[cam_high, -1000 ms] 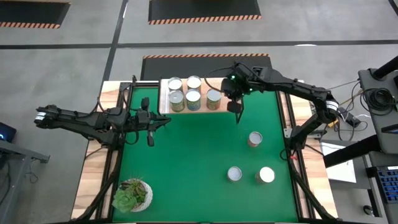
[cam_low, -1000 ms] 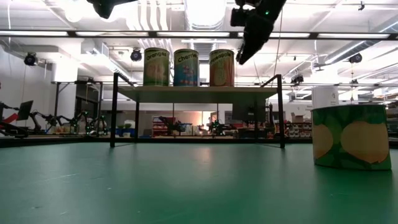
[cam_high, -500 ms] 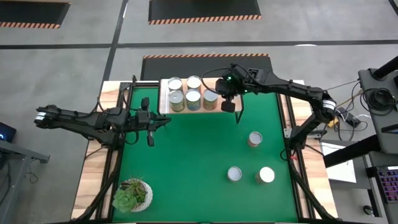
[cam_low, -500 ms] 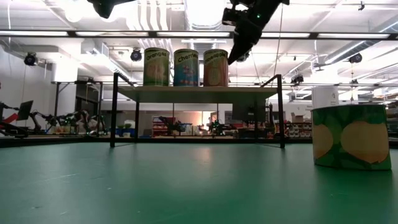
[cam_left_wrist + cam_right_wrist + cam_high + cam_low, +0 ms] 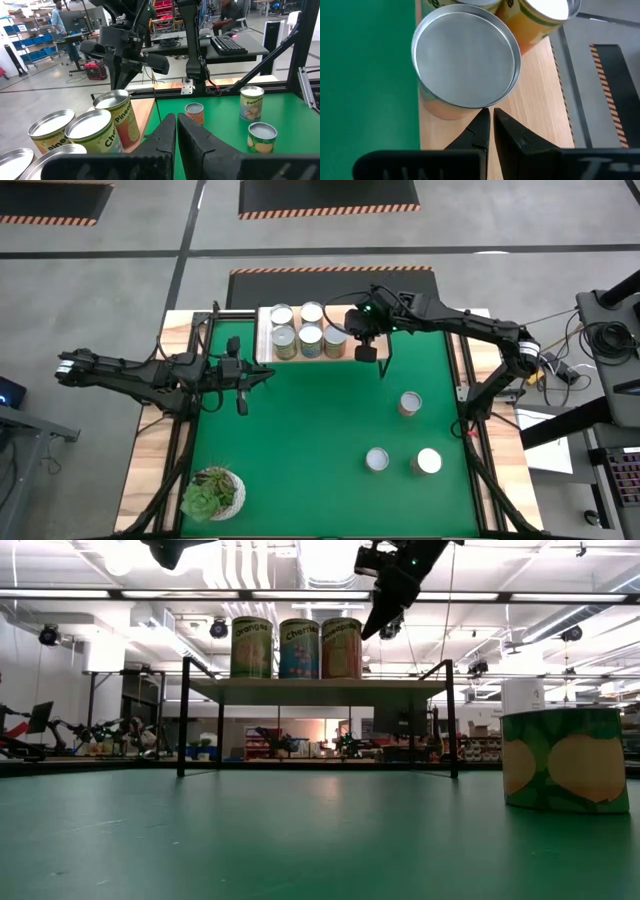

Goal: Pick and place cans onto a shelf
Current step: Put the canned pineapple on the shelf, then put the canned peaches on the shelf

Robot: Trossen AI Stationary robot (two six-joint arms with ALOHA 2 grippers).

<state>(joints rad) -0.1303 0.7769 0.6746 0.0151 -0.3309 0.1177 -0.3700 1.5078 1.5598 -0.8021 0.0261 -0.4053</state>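
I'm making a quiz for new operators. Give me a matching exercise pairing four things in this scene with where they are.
Things:
1. right gripper
2. left gripper
3. potted succulent
4. three loose cans

Places:
A. near left corner of the green mat
B. standing on the mat's right half
C. above the shelf's right end, beside the last can
D. over the mat's left edge, level with the shelf's front

Pairs: 1-C, 2-D, 3-A, 4-B
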